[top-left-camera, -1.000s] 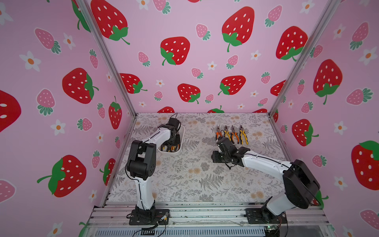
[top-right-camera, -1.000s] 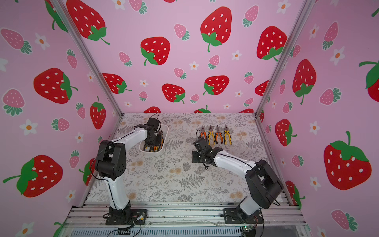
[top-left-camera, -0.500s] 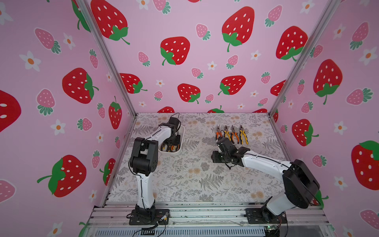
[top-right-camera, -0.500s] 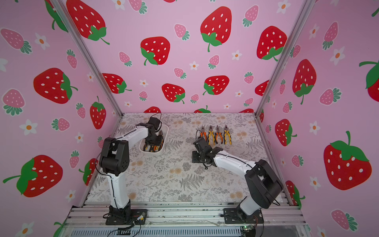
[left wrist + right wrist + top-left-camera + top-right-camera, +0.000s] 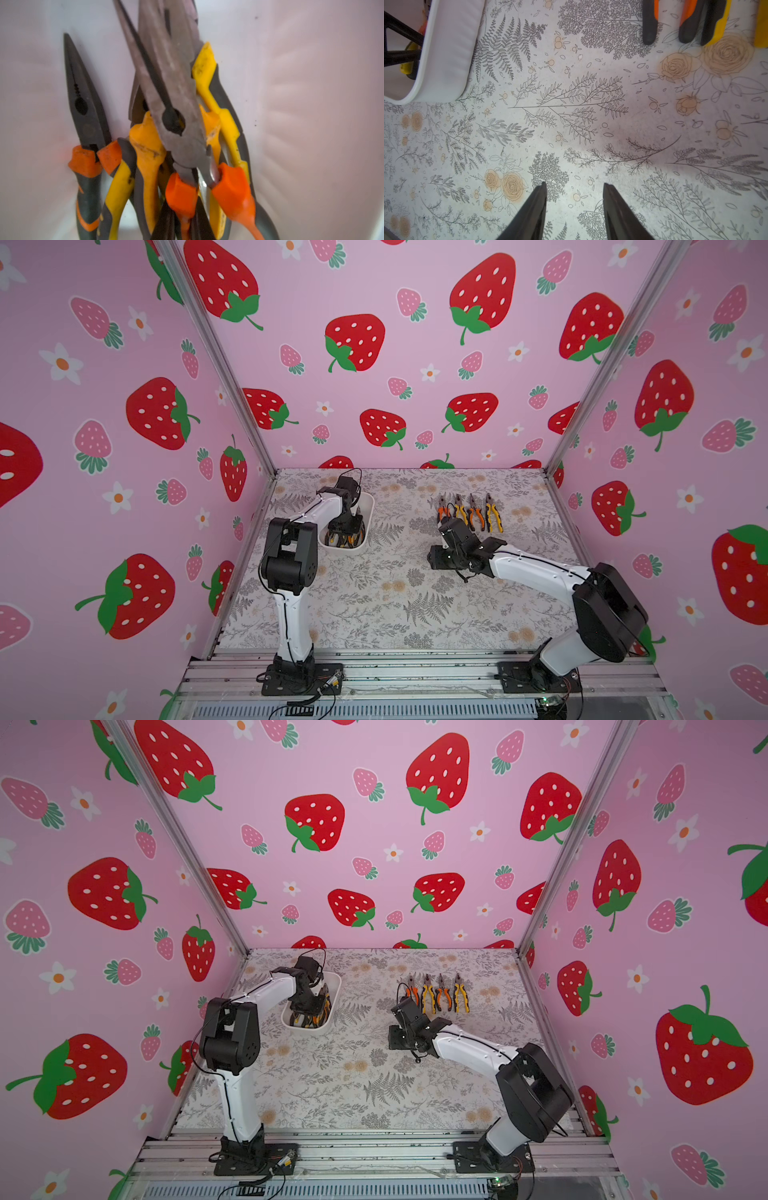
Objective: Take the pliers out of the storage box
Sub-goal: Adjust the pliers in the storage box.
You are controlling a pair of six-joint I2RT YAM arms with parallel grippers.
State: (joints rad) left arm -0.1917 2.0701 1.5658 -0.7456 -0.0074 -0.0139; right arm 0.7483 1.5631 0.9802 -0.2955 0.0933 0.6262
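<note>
The white storage box (image 5: 369, 506) (image 5: 336, 986) stands at the table's far left. Several pliers lie piled in it (image 5: 145, 149). Uppermost is a grey needle-nosed pair with orange handles (image 5: 176, 116). My left gripper (image 5: 184, 207) (image 5: 345, 536) (image 5: 308, 1016) reaches down into the box. Its black fingers (image 5: 166, 220) are shut on one orange handle of that pair. Several more pliers (image 5: 469, 512) (image 5: 440, 994) lie in a row on the table at the far right. My right gripper (image 5: 574, 187) (image 5: 434, 562) hovers open and empty over the table, nearer than that row.
The floral table mat (image 5: 374, 597) stretches between the two arms. In the right wrist view, a corner of the box (image 5: 446, 52) shows on one side and the handle ends of the row of pliers (image 5: 649, 25) on the other. Pink strawberry walls enclose three sides.
My left gripper has closed further inside the box on the orange handle. The left arm's elbow shifted slightly. The right arm has not moved.
</note>
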